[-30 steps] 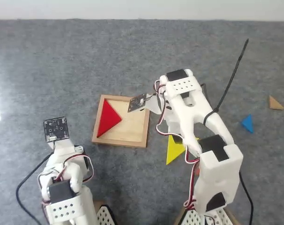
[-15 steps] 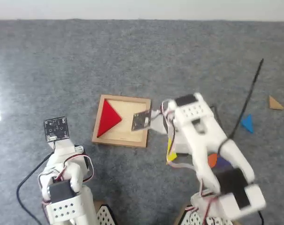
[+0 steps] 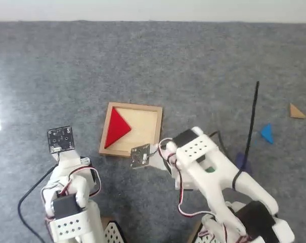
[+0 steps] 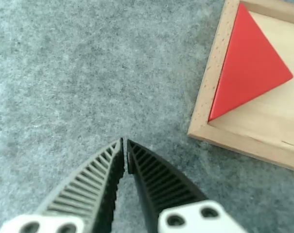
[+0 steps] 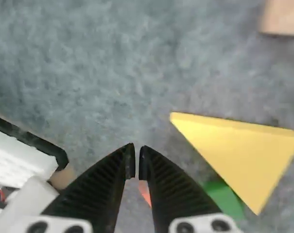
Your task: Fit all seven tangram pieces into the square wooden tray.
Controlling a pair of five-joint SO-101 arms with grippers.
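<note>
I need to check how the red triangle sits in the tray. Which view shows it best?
The high view: the red triangle lies whole inside the tray, along one wall. The left wrist view gives it closer, but cuts the tray off. The right wrist view faces a yellow triangle.

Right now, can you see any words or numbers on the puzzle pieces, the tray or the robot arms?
No text can be read.
The red triangle, the yellow triangle and the wooden tray are plain.
If the dark board on the left arm bears any print, it is too small to read.
</note>
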